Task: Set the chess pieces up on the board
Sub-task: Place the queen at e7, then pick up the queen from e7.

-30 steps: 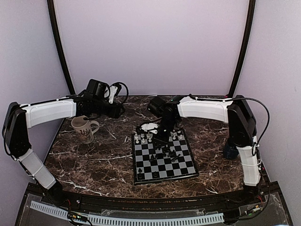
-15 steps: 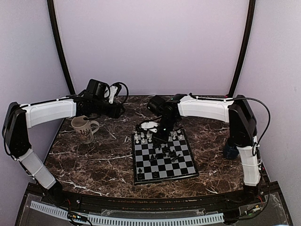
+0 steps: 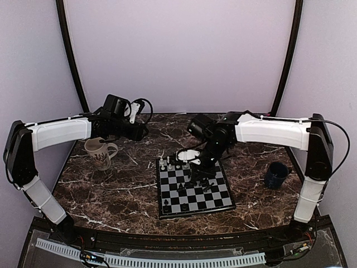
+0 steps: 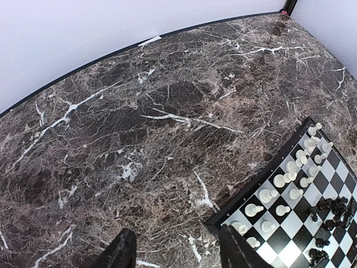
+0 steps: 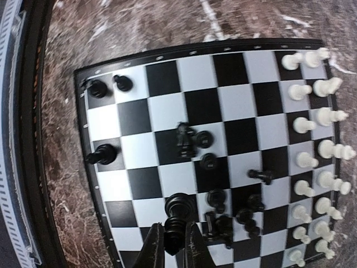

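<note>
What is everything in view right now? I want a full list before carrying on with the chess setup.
board: one, black and silvery-grey checks, middle of the table.
white pieces: about sixteen, white, two rows along the board's far edge.
black pieces: a dozen or so (exact count unclear), black, mostly clustered mid-board, three by the near edge.
held black piece: one, black, between the right gripper's fingers.
cream mug: one, cream with a dark pattern, left of the board.
dark blue mug: one, right of the board.
table: one, dark marble with white veins.
left gripper: open, empty, over bare table off the board.
right gripper: shut on the held black piece, over the board.
</note>
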